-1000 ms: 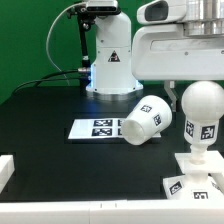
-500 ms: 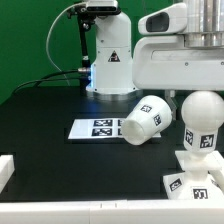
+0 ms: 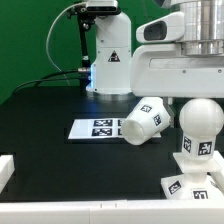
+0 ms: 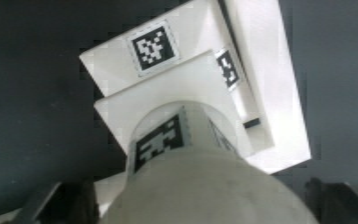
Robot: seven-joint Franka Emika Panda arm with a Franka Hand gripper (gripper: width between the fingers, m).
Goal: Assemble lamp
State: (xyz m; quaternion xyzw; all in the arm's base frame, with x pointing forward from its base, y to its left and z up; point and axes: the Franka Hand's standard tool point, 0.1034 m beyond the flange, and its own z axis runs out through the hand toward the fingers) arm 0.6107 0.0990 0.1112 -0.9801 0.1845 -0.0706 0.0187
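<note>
The round white bulb (image 3: pixel 200 122) stands upright, its tagged neck (image 3: pixel 197 148) down on the low square base (image 3: pixel 192 182) at the exterior view's right. My gripper (image 3: pixel 196 102) reaches down from above and is shut on the bulb's globe. In the wrist view the globe (image 4: pixel 194 190) fills the space between my dark fingers (image 4: pixel 55 205), with the tagged neck (image 4: pixel 158 140) and the base (image 4: pixel 247 70) beyond it. The cone-shaped shade (image 3: pixel 144 119) lies on its side on the black table, to the left of the bulb.
The marker board (image 3: pixel 95 129) lies flat just left of the shade. The arm's white pedestal (image 3: pixel 108 60) stands at the back. A low white rim (image 3: pixel 12 165) runs along the table's front and left edges.
The gripper has come down with the bulb, so the globe sits lower and its neck is closer onto the base. The shade and the marker board have not moved.
</note>
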